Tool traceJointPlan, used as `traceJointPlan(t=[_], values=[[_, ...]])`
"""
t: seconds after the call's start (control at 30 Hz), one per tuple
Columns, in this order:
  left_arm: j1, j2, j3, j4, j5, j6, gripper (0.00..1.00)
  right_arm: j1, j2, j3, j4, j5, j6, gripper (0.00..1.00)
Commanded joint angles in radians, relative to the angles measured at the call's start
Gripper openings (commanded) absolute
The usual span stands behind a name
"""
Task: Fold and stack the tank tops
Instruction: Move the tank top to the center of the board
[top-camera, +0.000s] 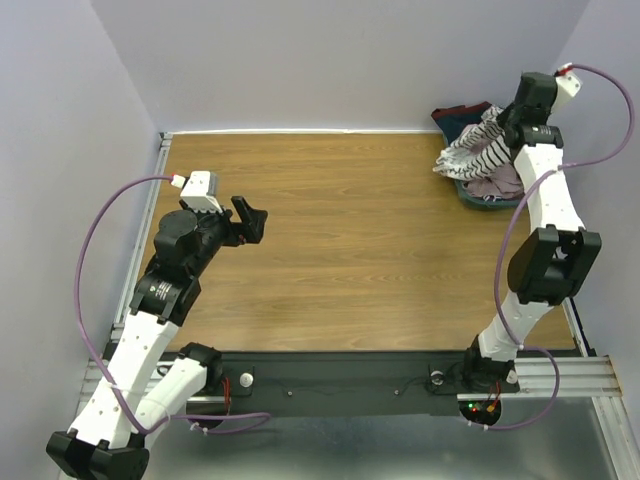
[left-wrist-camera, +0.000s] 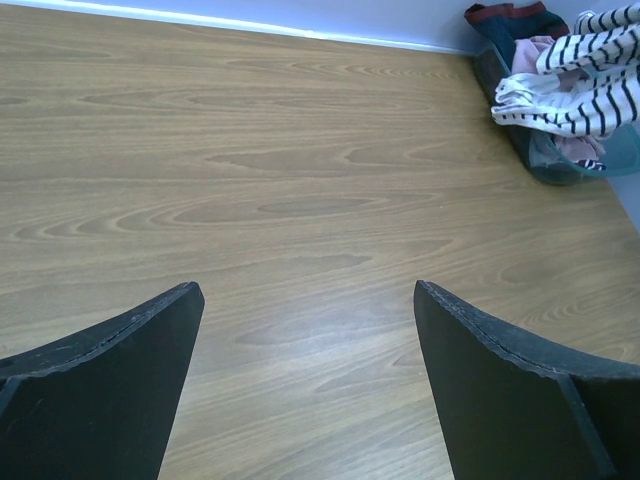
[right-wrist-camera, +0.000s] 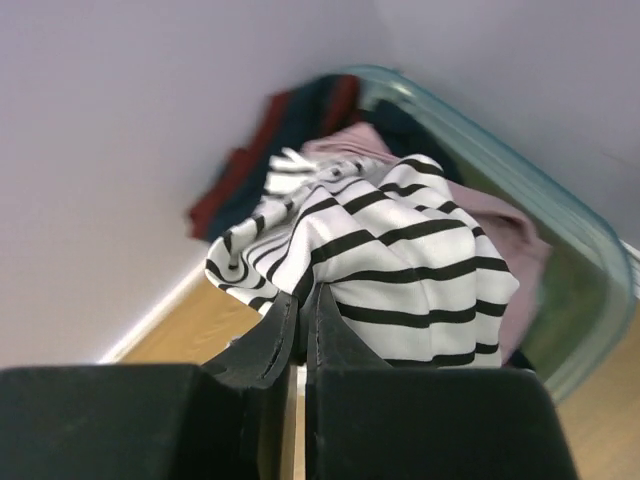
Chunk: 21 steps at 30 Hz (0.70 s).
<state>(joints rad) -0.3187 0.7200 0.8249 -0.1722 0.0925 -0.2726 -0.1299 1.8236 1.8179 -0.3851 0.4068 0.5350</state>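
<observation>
The striped tank top (top-camera: 477, 148) is bunched over a teal bin at the table's far right; it also shows in the left wrist view (left-wrist-camera: 585, 85) and the right wrist view (right-wrist-camera: 400, 250). My right gripper (right-wrist-camera: 305, 295) is shut on a fold of the striped tank top, above the bin. The pink-mauve tank top (top-camera: 497, 183) lies under it in the bin, seen too in the right wrist view (right-wrist-camera: 510, 245). My left gripper (top-camera: 252, 219) is open and empty over the table's left side, its fingers (left-wrist-camera: 480, 370) wide apart above bare wood.
The teal bin (top-camera: 478, 199) sits at the far right corner by the walls, its rim in the right wrist view (right-wrist-camera: 560, 220). Dark navy-and-red clothing (top-camera: 462, 117) lies behind the tops. A wooden tabletop (top-camera: 340, 240) spreads between the arms.
</observation>
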Motion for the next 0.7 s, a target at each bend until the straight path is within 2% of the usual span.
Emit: traceJointPlan(t=[0.0, 0.07, 0.1, 0.17, 0.2, 0.3, 0.4, 0.47, 0.5, 0.57, 0.6, 0.67], values=[[0.003, -0.001, 0.005, 0.034, -0.034, -0.002, 0.99, 0.119, -0.055, 0.078, 0.051, -0.218, -0.068, 0.0], [0.003, 0.002, 0.01, 0.031, -0.063, -0.01, 0.99, 0.205, -0.064, 0.089, 0.052, -0.252, -0.096, 0.0], [0.003, 0.004, 0.01, 0.025, -0.079, -0.019, 0.99, 0.304, -0.076, 0.084, 0.052, -0.264, -0.111, 0.0], [0.003, 0.002, 0.019, 0.022, -0.13, -0.036, 0.99, 0.405, -0.096, 0.026, 0.061, -0.295, -0.119, 0.0], [0.004, 0.001, 0.022, 0.013, -0.146, -0.063, 0.99, 0.511, -0.122, -0.007, 0.075, -0.296, -0.121, 0.0], [0.006, -0.002, 0.019, 0.008, -0.186, -0.123, 0.98, 0.681, -0.187, -0.217, 0.153, -0.234, -0.107, 0.0], [0.007, 0.001, -0.001, 0.003, -0.206, -0.171, 0.98, 0.727, -0.291, -0.53, 0.23, -0.237, -0.017, 0.01], [0.01, 0.007, -0.033, 0.007, -0.206, -0.214, 0.98, 0.727, -0.357, -0.673, 0.241, -0.179, 0.032, 0.12], [0.01, 0.012, -0.046, 0.022, -0.197, -0.227, 0.98, 0.727, -0.377, -0.809, 0.241, -0.102, 0.071, 0.3], [0.012, 0.041, -0.087, 0.037, -0.162, -0.261, 0.98, 0.719, -0.433, -0.909, 0.241, -0.071, 0.097, 0.51], [0.012, 0.058, -0.099, 0.048, -0.149, -0.273, 0.98, 0.711, -0.451, -0.968, 0.241, -0.072, 0.124, 0.66], [0.012, 0.104, -0.144, 0.059, -0.114, -0.306, 0.97, 0.711, -0.495, -1.003, 0.242, -0.097, 0.143, 0.73]])
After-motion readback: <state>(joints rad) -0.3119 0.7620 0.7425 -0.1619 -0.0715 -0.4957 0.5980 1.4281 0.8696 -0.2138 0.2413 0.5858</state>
